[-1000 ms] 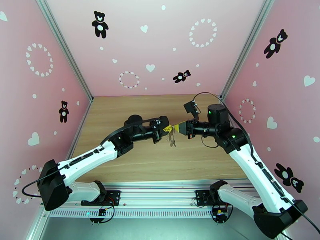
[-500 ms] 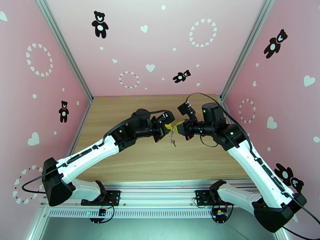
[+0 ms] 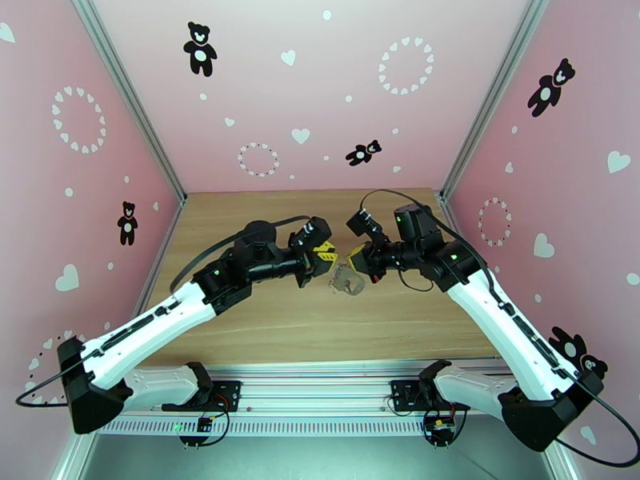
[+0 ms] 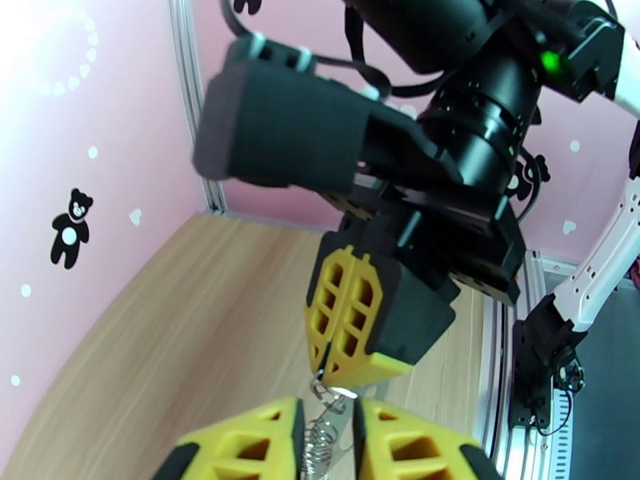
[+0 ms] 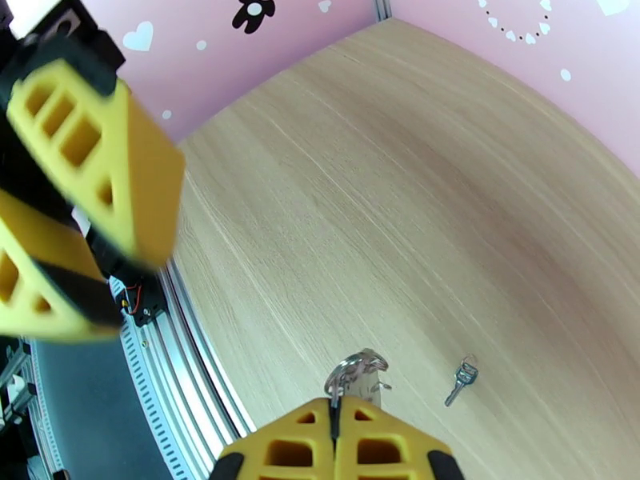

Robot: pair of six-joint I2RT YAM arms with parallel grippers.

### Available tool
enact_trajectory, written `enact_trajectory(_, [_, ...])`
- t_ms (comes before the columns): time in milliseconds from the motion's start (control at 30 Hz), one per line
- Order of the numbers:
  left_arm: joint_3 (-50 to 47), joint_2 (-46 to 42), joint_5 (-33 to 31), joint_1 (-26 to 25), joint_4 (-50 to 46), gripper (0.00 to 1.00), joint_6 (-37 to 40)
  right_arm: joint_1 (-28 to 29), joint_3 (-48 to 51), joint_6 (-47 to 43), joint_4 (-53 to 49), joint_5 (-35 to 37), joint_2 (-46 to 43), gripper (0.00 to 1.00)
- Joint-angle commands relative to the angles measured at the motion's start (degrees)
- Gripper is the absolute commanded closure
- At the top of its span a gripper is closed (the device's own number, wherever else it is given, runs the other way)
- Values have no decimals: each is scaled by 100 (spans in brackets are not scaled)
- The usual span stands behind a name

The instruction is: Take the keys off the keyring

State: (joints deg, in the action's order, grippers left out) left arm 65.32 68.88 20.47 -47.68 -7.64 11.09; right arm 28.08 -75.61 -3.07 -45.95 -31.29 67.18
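My right gripper (image 3: 352, 256) hangs above the middle of the table, shut on the keyring (image 5: 356, 370), a small silvery loop just beyond its yellow fingertips (image 5: 376, 442). A silvery key seems to hang behind the loop. One loose key (image 5: 462, 380) lies on the wood below. My left gripper (image 3: 326, 254) faces it from the left, its jaws partly apart. In the left wrist view a silvery coil of the keyring (image 4: 320, 442) sits in the gap between the left fingers (image 4: 240, 442), below the right gripper (image 4: 336, 382).
The wooden table (image 3: 264, 226) is walled in by pink panels at the back and both sides. A metal rail (image 3: 320, 378) runs along the near edge by the arm bases. Bare wood lies all around the two grippers.
The left gripper has opened and drawn back a little to the left. Both arms have shifted, and the right gripper has kept its hold on the keyring.
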Motion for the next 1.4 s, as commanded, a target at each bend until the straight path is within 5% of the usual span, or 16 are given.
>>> enact_trajectory(0, [-520, -25, 220, 133, 590, 65, 90, 23, -195, -276, -125, -254, 63, 100])
enact_trajectory(200, [-1188, 168, 546, 145, 1761, 57, 726, -89, -154, -139, 119, -679, 72, 100])
enact_trajectory(433, [-1646, 239, 192, 42, 2784, 54, 475, -118, -105, 439, 430, -720, 44, 100])
enact_trajectory(867, [-1451, 789, -98, -69, 3084, 49, 410, -116, 203, 904, 948, -755, -107, 100])
enact_trajectory(1000, [-1554, 851, -453, -84, 3391, 52, 299, -118, 377, 1007, 1157, -790, -213, 100])
enact_trajectory(1367, [-1568, 1062, -158, -81, 3429, 59, 426, -169, 551, 1137, 1396, -910, -365, 100])
